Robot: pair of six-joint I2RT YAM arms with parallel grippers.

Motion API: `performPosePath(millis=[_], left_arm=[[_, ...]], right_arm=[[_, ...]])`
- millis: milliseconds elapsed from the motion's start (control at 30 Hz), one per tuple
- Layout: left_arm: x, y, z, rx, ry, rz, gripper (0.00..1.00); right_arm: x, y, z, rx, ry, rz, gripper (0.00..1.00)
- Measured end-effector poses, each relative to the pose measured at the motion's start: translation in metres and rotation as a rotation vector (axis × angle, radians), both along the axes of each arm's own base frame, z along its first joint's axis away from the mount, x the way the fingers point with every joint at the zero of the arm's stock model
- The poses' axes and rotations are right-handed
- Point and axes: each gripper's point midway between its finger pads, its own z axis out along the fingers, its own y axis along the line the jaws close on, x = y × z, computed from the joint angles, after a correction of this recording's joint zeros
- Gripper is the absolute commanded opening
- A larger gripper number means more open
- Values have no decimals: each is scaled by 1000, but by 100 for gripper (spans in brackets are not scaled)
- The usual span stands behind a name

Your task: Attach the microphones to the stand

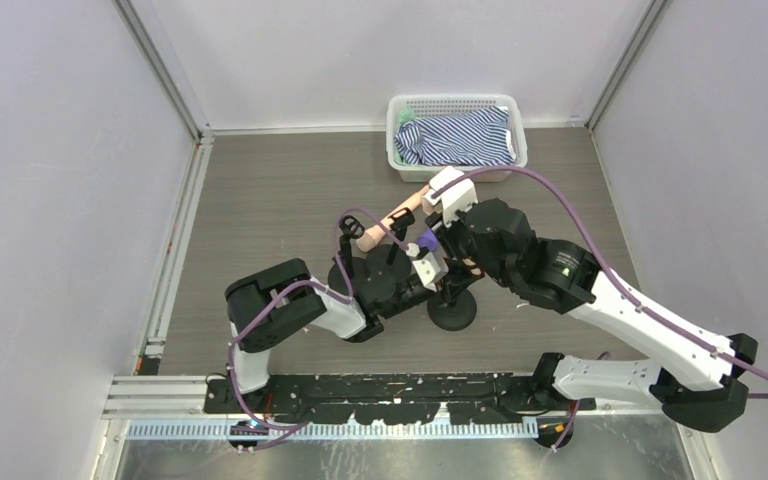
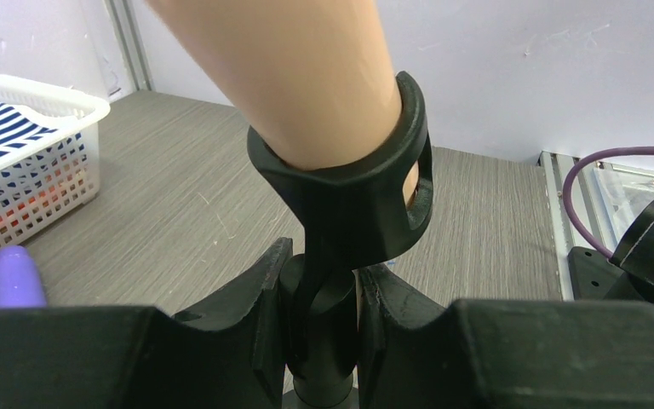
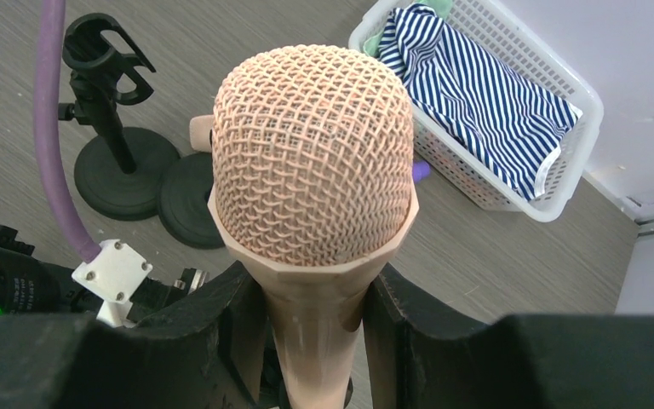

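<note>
Nearest the arms, the left tool (image 2: 319, 290) is closing tightly on the black stand post (image 2: 324, 349), its two dark fingers pressing the post from either side just below a black plastic horseshoe clip (image 2: 353, 192). A smooth peach-pink handle is sitting inside that clip and tapering down into it. It is probably the handle of the peach-pink microphone with the mesh head (image 3: 315, 153), though the crowded overhead view is not confirming this.

The right tool (image 3: 315, 311) is gripping this microphone by the handle just beneath the rounded head, with its fingers touching both sides. From above, the two arms are meeting over the middle of the grey wood-grain table (image 1: 260, 190), where the microphone (image 1: 392, 222) is held up in the air between them.

Beyond the right tool, a second black microphone stand with an empty clip (image 3: 102, 51) is standing upright, and its round base (image 3: 123, 175) is sitting just beside another round black base (image 3: 189, 204). A thick purple cable (image 3: 51, 128) is looping past them.

Further out, the rounded end of a smooth purple microphone (image 2: 15, 277) is showing near a white plastic mesh basket (image 1: 457, 101). The basket is resting at the far edge of the table and holding a navy-and-white striped cloth (image 1: 460, 137).
</note>
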Motion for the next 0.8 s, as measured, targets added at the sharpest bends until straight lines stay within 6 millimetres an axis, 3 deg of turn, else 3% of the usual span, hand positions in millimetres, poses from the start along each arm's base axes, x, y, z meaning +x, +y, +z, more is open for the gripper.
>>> performPosePath(millis=[300, 800], left_arm=[[0, 0, -1, 1, 2, 0, 0], [2, 1, -1, -3, 15, 36, 0]], right_arm=[[5, 18, -10, -90, 20, 36, 1], [3, 16, -17, -107, 14, 34, 1]])
